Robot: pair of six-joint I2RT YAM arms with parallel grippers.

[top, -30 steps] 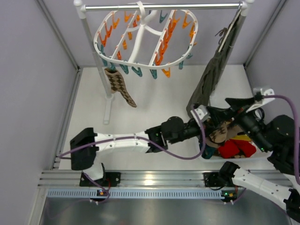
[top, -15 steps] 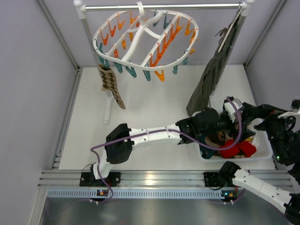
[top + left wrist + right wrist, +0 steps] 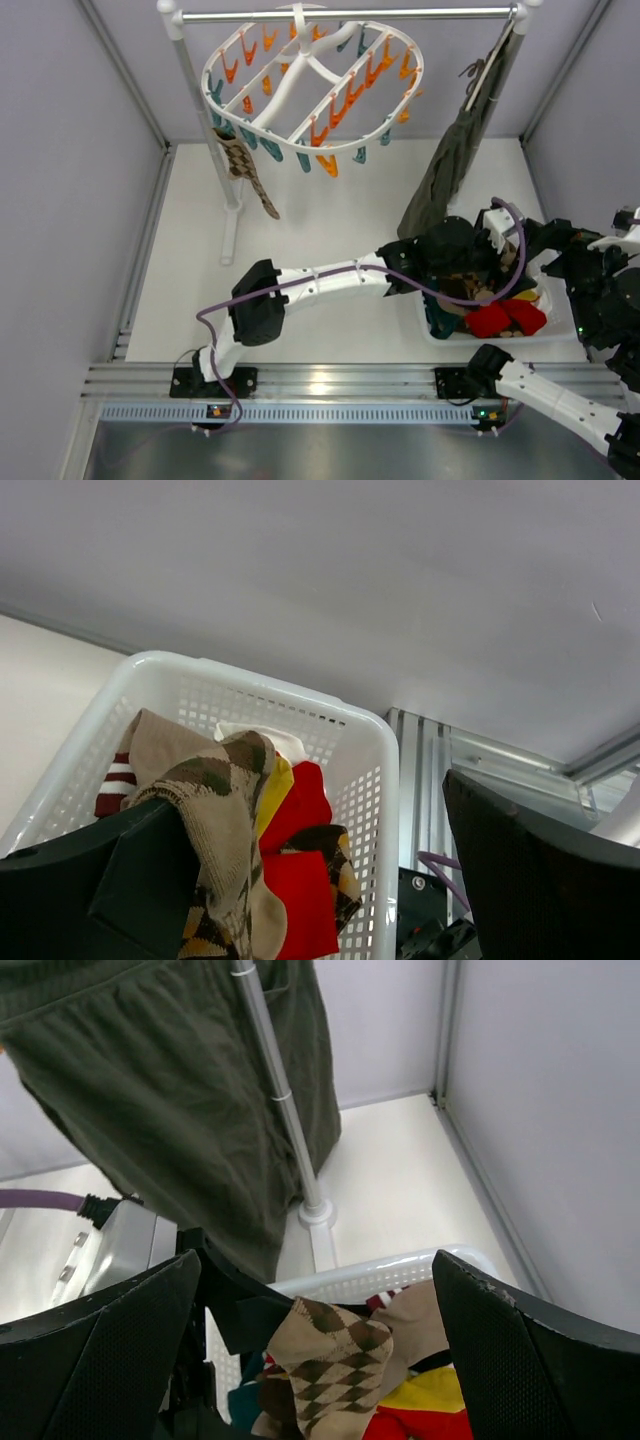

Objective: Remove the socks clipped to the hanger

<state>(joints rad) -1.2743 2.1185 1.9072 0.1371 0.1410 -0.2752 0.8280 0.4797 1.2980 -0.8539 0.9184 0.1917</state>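
Observation:
The white oval hanger (image 3: 310, 85) hangs from the rail by its hook, with orange and teal clips. One argyle sock (image 3: 250, 170) stays clipped at its left edge. My left gripper (image 3: 470, 265) is stretched over the white basket (image 3: 560, 325) and stands open (image 3: 310, 800). An argyle sock (image 3: 215, 830) drapes loosely against its left finger, over the pile in the basket (image 3: 370, 750). My right gripper (image 3: 320, 1360) is open too, over the right part of the basket, with that sock (image 3: 335, 1360) below and between its fingers, untouched.
A long olive-green garment (image 3: 455, 165) hangs from the rail's right end beside its white post (image 3: 285, 1110). The basket holds red, yellow and teal clothes (image 3: 505, 318) and a brown sock with a striped cuff (image 3: 125, 765). The left post (image 3: 205, 140) stands by the clipped sock.
My left arm swung right over the basket, then its jaws opened, letting go of the argyle sock. The right arm drew back to the right. The hanger is swaying.

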